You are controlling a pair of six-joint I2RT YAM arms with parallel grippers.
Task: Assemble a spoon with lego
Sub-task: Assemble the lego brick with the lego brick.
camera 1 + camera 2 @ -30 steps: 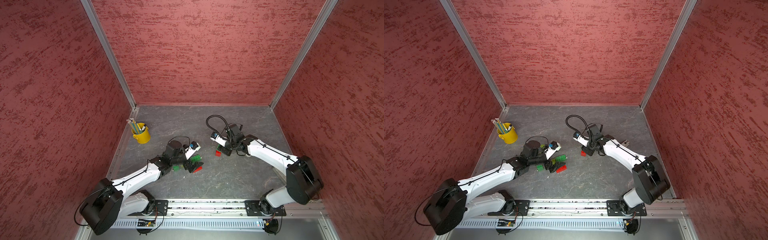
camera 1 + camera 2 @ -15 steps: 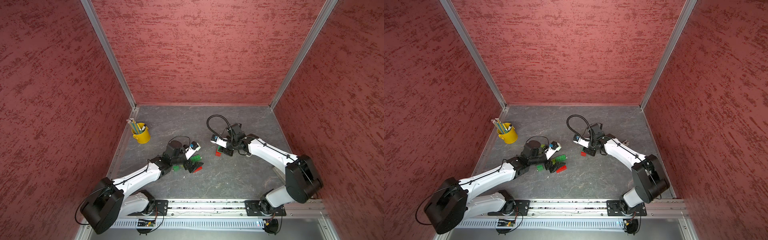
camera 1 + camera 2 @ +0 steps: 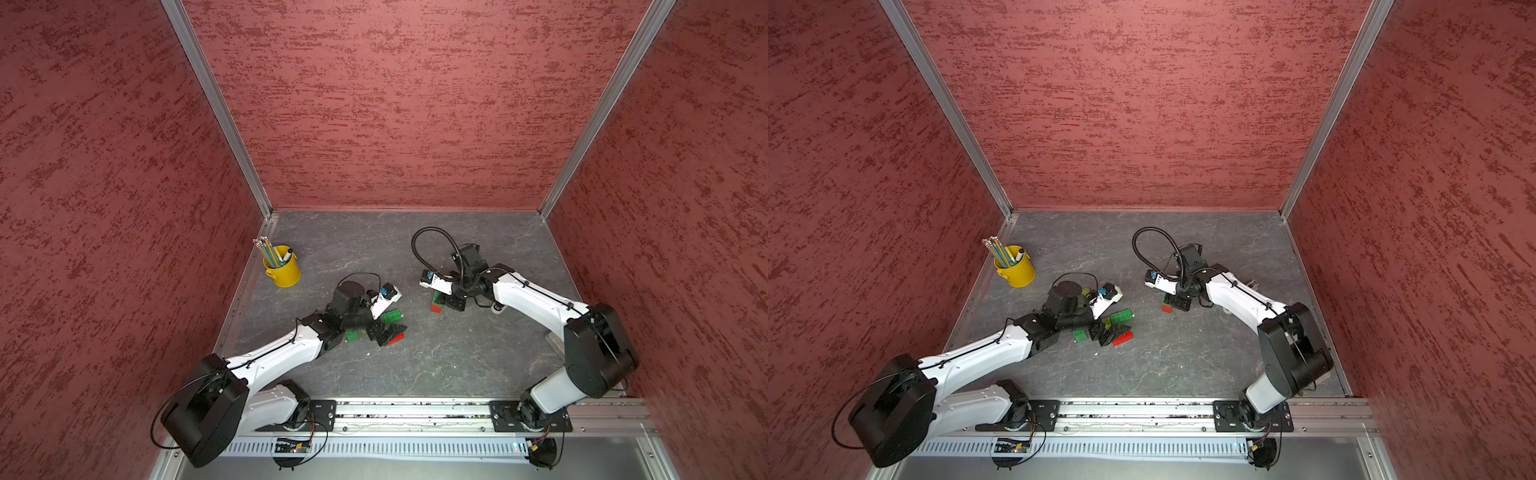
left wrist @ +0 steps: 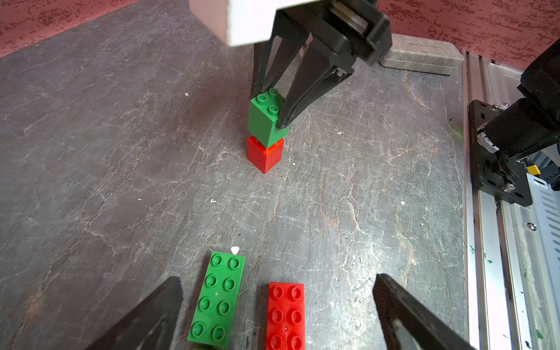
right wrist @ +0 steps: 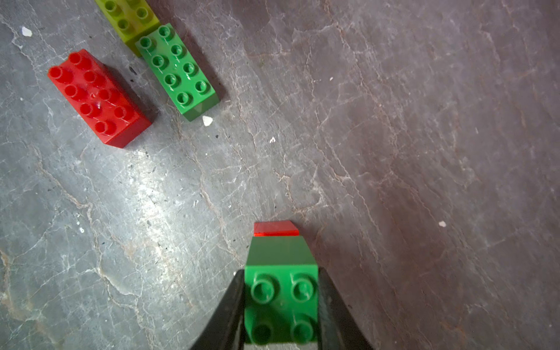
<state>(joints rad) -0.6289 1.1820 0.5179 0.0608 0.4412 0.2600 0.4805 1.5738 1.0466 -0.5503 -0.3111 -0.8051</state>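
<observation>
My right gripper [image 5: 281, 272] is shut on a dark green square brick [image 5: 281, 303] that sits on a red square brick [image 5: 275, 228]. This two-brick stack [image 4: 266, 136] stands upright on the table. In both top views the right gripper [image 3: 451, 301] stands over it. My left gripper [image 4: 277, 277] is open and low over the table. A dark green oblong brick [image 4: 216, 300] and a red oblong brick [image 4: 285, 315] lie flat side by side between its fingers. A lime brick [image 5: 130, 21] touches the green oblong's far end. Another green square brick [image 3: 352, 336] lies beside the left wrist.
A yellow cup [image 3: 282, 270] of pencils stands at the back left by the wall. A grey block [image 4: 421, 54] lies near the right wall. The arms' metal rail [image 3: 415, 409] runs along the front edge. Red walls close in three sides.
The right wrist has shifted very slightly. The left gripper and all the bricks stand as before.
</observation>
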